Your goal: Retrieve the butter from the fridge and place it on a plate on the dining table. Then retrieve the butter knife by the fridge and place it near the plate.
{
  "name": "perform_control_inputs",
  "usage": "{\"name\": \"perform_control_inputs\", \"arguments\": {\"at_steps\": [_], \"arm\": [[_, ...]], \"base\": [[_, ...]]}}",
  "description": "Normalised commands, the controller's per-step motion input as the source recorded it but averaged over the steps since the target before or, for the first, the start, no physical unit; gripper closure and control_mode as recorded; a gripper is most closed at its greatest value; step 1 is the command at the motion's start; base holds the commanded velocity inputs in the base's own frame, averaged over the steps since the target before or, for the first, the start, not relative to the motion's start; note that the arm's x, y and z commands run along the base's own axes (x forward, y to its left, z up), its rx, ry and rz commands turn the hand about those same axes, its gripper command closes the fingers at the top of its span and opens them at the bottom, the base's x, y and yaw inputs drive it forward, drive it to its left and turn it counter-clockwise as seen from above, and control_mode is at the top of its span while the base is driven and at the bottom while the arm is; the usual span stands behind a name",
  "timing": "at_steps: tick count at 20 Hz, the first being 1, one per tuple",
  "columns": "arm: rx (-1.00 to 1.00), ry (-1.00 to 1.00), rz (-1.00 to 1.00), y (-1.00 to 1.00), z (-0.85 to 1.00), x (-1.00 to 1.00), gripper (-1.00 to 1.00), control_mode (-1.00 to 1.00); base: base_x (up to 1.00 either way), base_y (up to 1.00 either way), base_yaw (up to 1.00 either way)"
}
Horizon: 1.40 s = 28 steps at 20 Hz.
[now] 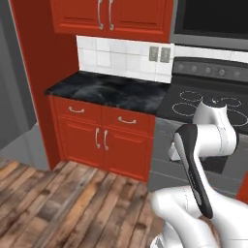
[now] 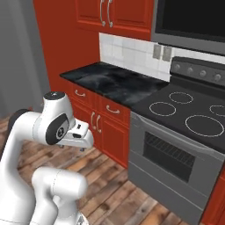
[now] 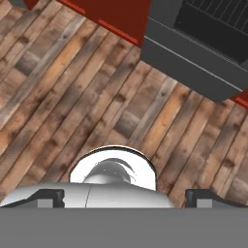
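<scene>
Gripper: jaws spread wide and empty, the two dark finger tips standing far apart at the lower edge of the hand view, directed down at the wooden plank floor. In the hand view the floor lies beneath the gripper; beyond it runs the lower front of the grey oven and the foot of the red base cabinets.

Arm: folded close over its base, the white wrist held low in front of the cabinets in the right base view; the upper link with its dark joint cover stands before the oven in the left base view.

Surroundings: a black marble tabletop on the wall counter, bare as far as can be told, above red drawers and doors with light handles. To its right, the stove with ring-marked cooktop and a control panel at its back. White tile backsplash with two outlets; red upper cabinets above. A grey upright surface, possibly the fridge, borders the red side panel at far left; whether it is the fridge cannot be told. None of the butter, plate or butter knife can be made out.
</scene>
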Motion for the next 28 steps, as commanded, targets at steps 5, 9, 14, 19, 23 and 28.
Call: {"name": "perform_control_inputs", "arguments": {"at_steps": [5, 9, 14, 19, 23, 28], "arm": [[0.00, 0.00, 0.00, 0.00, 0.00, 0.00, -1.00, 1.00], [0.00, 0.00, 0.00, 0.00, 0.00, 0.00, -1.00, 1.00], [0.00, 0.00, 0.00, 0.00, 0.00, 0.00, -1.00, 1.00], [0.00, 0.00, 0.00, 0.00, 0.00, 0.00, -1.00, 1.00], [0.00, 0.00, 0.00, 0.00, 0.00, 0.00, -1.00, 1.00], [0.00, 0.00, 0.00, 0.00, 0.00, 0.00, -1.00, 1.00]], "base": [[0.61, 0.72, -0.32], [0.67, 0.96, -0.39], [0.51, 0.68, -0.26], [0.41, 0.40, -0.15], [0.55, 0.06, -0.05], [0.77, 0.09, 0.00]]}}
